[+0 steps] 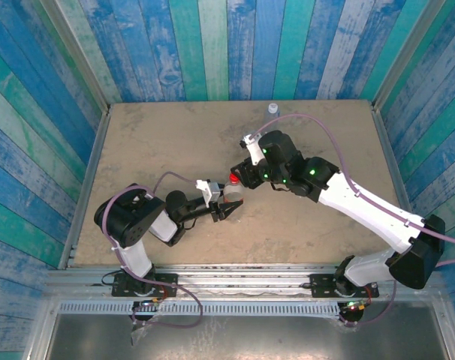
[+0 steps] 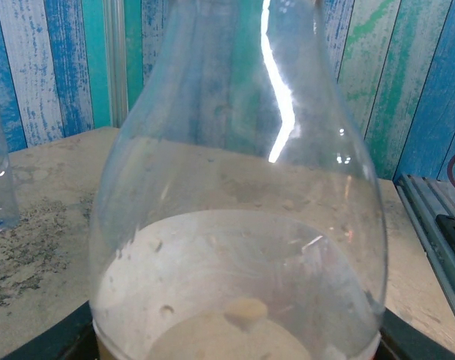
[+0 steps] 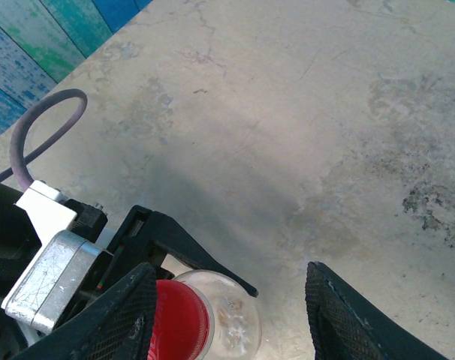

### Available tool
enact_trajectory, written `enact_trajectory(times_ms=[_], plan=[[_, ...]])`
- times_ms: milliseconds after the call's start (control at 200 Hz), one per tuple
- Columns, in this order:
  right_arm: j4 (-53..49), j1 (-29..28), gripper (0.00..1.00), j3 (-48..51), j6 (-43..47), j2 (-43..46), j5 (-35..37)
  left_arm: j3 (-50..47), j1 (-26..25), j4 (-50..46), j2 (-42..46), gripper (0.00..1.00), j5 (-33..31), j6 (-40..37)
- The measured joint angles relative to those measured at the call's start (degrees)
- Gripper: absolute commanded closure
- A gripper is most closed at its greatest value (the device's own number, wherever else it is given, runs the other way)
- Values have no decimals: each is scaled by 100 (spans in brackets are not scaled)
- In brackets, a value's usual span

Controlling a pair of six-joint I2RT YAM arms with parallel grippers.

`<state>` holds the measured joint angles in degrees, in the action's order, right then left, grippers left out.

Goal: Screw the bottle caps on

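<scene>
2 arms meet at 1 bottle (image 2: 235, 187) over counter (image 1: 152, 135).
Bottle pinched in left jaws; right jaws spread around red cap (image 3: 179, 319).

Near bottle (image 1: 232, 201) is mid-table (image 1: 137, 135), between the fingers of my left tool (image 1: 226, 210). The cap (image 3: 179, 322) sits at its far end, inside my right tool (image 3: 231, 267), against one finger. Far bottle (image 1: 272, 109) stands behind, at the table's back edge.

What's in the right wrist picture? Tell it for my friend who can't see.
A red cap sits on top of a clear bottle, between the open fingers of the right gripper, with one finger close beside it. The left gripper holds the bottle, and a mottled beige table lies behind.
</scene>
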<state>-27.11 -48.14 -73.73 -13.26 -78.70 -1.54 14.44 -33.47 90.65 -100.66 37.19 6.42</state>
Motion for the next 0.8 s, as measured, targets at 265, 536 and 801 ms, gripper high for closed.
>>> enact_trajectory(times_ms=[265,536,801], plan=[[-33,24,43,-2,31,-22,-184,-2,0,0,0,40,2,-13],[-39,33,43,-4,42,-26,-236,-2,0,0,0,40,2,-15],[-28,33,37,105,35,140,-212,-2,0,-2,0,40,0,-13]])
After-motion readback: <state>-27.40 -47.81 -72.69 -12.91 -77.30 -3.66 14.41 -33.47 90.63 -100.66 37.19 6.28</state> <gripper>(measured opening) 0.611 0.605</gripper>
